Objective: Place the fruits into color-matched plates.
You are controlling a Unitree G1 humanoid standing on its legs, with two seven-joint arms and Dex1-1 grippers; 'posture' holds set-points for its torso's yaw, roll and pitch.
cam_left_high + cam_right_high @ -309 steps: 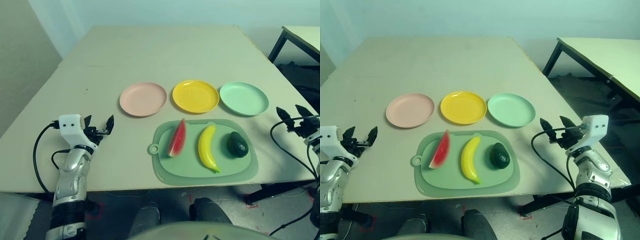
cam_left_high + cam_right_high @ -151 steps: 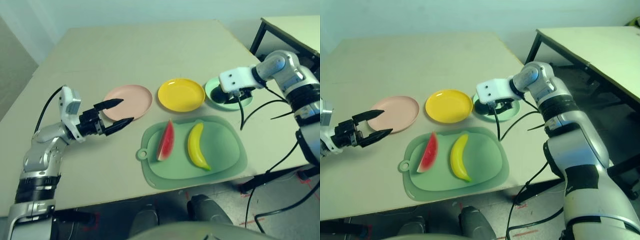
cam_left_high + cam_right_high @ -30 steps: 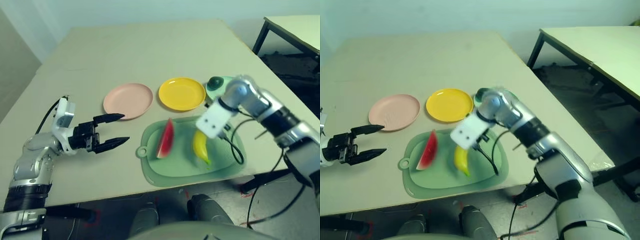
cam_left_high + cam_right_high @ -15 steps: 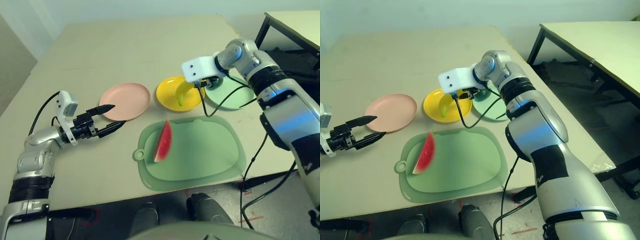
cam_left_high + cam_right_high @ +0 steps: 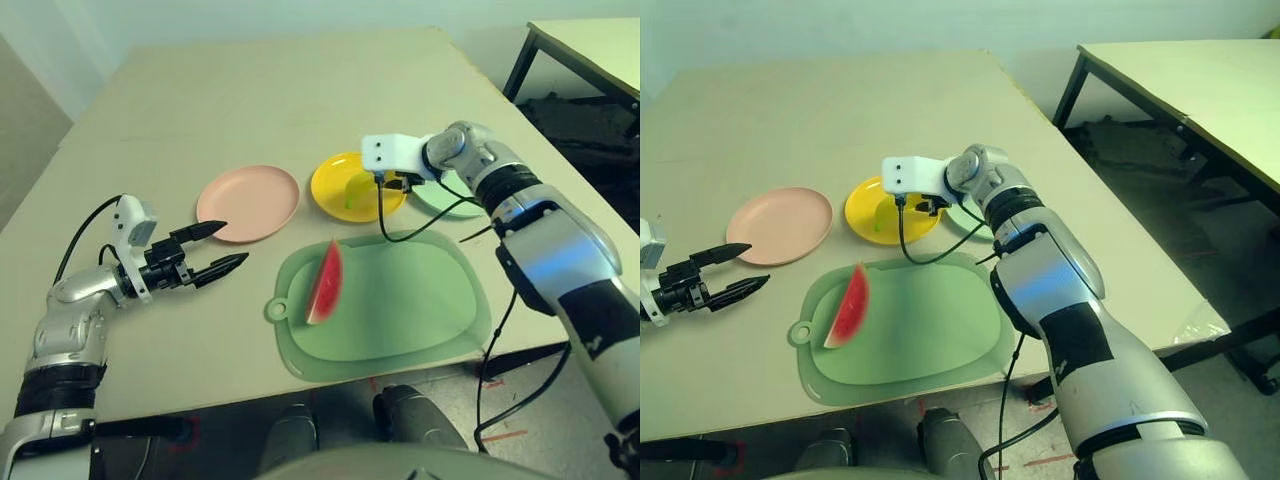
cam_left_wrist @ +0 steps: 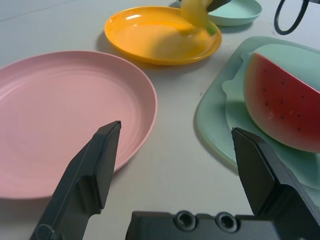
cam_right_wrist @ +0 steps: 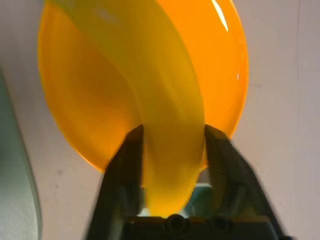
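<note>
A yellow banana (image 5: 356, 188) lies tilted over the yellow plate (image 5: 335, 195), and my right gripper (image 7: 174, 131) is opening around it, one finger at each side. The banana's far end is over the plate's middle. The red watermelon wedge (image 5: 325, 283) stands on the green cutting mat (image 5: 420, 300). The pale pink plate (image 5: 248, 203) is bare. My right arm covers most of the mint green plate (image 5: 452, 203). My left gripper (image 5: 222, 249) hovers open near the table's left front, pointing at the pink plate (image 6: 65, 115) and the watermelon (image 6: 282, 107).
The mat's right half is bare. A black cable (image 5: 440, 235) from my right wrist loops over the mat's far edge. A second table (image 5: 1180, 80) stands off to the right. Bare tabletop stretches behind the plates and left of the pink one.
My right gripper has carried the banana from the mat to the yellow plate and lowered it there. My left gripper stays open and has shifted and turned.
</note>
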